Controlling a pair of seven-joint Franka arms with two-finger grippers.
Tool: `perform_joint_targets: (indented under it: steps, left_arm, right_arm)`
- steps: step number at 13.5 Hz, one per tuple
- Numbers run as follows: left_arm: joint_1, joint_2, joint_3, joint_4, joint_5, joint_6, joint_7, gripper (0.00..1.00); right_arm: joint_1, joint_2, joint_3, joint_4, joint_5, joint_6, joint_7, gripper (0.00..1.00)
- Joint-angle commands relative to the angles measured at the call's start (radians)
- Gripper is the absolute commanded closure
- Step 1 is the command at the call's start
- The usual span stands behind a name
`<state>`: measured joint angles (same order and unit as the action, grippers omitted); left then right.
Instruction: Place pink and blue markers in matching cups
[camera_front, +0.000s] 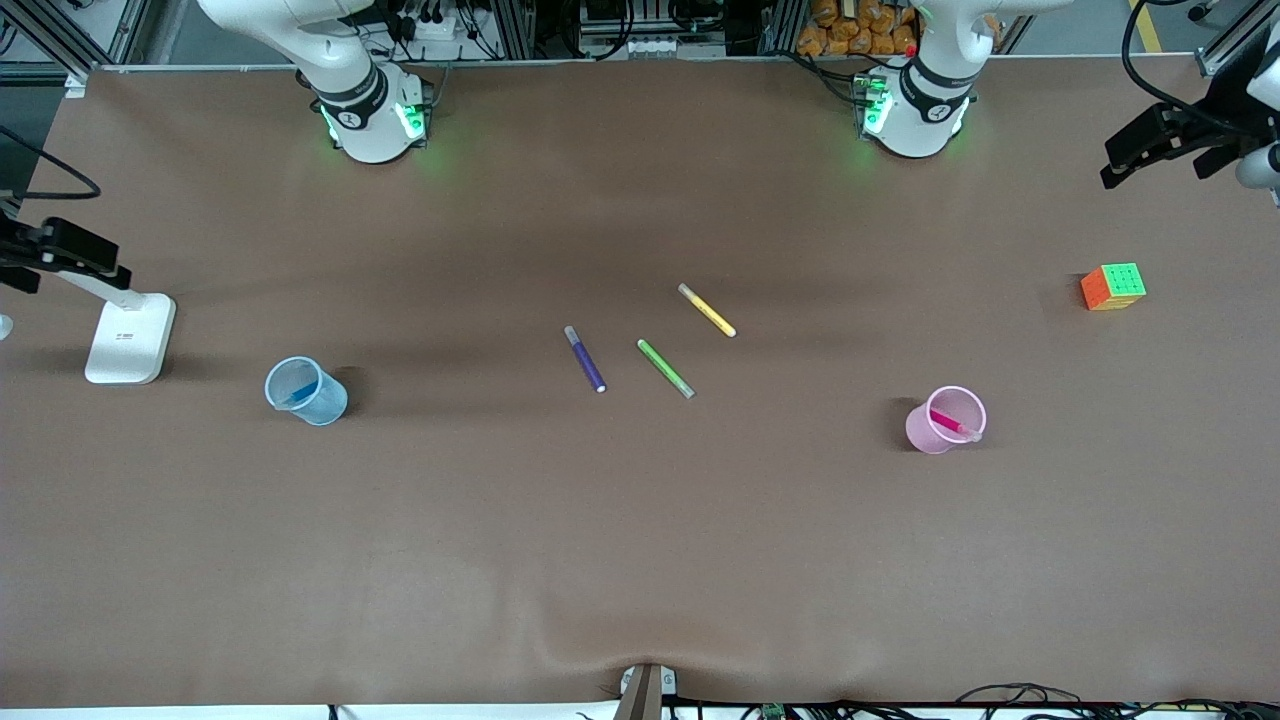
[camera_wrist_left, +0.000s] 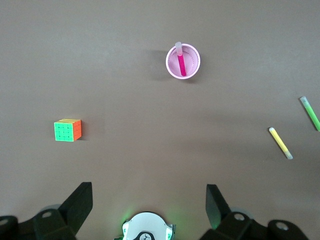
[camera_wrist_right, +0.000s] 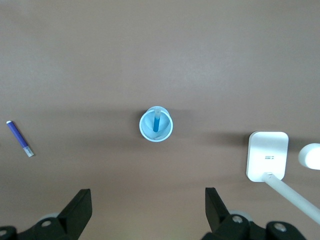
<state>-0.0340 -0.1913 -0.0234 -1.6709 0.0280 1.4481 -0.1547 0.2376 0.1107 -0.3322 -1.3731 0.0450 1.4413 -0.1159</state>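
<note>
The pink marker (camera_front: 952, 424) stands inside the pale pink cup (camera_front: 922, 430) toward the left arm's end of the table. The left wrist view shows that marker (camera_wrist_left: 181, 62) in that cup (camera_wrist_left: 195, 55). The blue marker (camera_front: 300, 393) stands inside the light blue cup (camera_front: 325, 405) toward the right arm's end. The right wrist view shows that marker (camera_wrist_right: 156, 122) in that cup (camera_wrist_right: 145, 131). My left gripper (camera_wrist_left: 149, 192) is open and empty, high over the table near its own base. My right gripper (camera_wrist_right: 148, 197) is open and empty, high over the table. Both grippers show in the front view.
A dark purple pen (camera_front: 585, 358), a green pen (camera_front: 666, 368) and a yellow pen (camera_front: 707, 310) lie at mid-table. A colour cube (camera_front: 1113, 286) sits toward the left arm's end. A white camera stand (camera_front: 128, 335) is at the right arm's end, beside the blue cup.
</note>
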Motion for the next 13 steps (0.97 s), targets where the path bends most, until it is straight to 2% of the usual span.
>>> perform_joint_targets:
  steps: [1,6,7,9,10,13]
  left_arm:
    - [-0.003,-0.011,0.000,-0.021,-0.008,0.015,0.010,0.00]
    - [-0.003,-0.011,-0.038,-0.021,-0.016,-0.012,-0.006,0.00]
    - [-0.003,-0.010,-0.038,-0.021,-0.014,-0.012,-0.008,0.00]
    - [-0.003,-0.010,-0.038,-0.017,-0.014,-0.012,-0.009,0.00]
    - [0.002,-0.001,-0.038,0.002,-0.014,-0.012,-0.008,0.00]
    - [0.005,0.033,-0.036,0.052,-0.008,-0.012,-0.005,0.00]
  right_arm:
    - [0.009,-0.006,0.004,0.014,-0.027,-0.009,-0.013,0.00]
    - [0.002,-0.014,0.007,0.005,-0.019,-0.016,-0.014,0.00]
    - [-0.045,-0.017,0.057,0.002,-0.017,-0.019,-0.014,0.00]
    - [-0.272,-0.051,0.306,-0.039,-0.022,-0.007,-0.014,0.00]
    - [-0.284,-0.063,0.327,-0.058,-0.030,0.007,-0.013,0.00]
    - [-0.290,-0.092,0.328,-0.096,-0.031,0.014,-0.013,0.00]
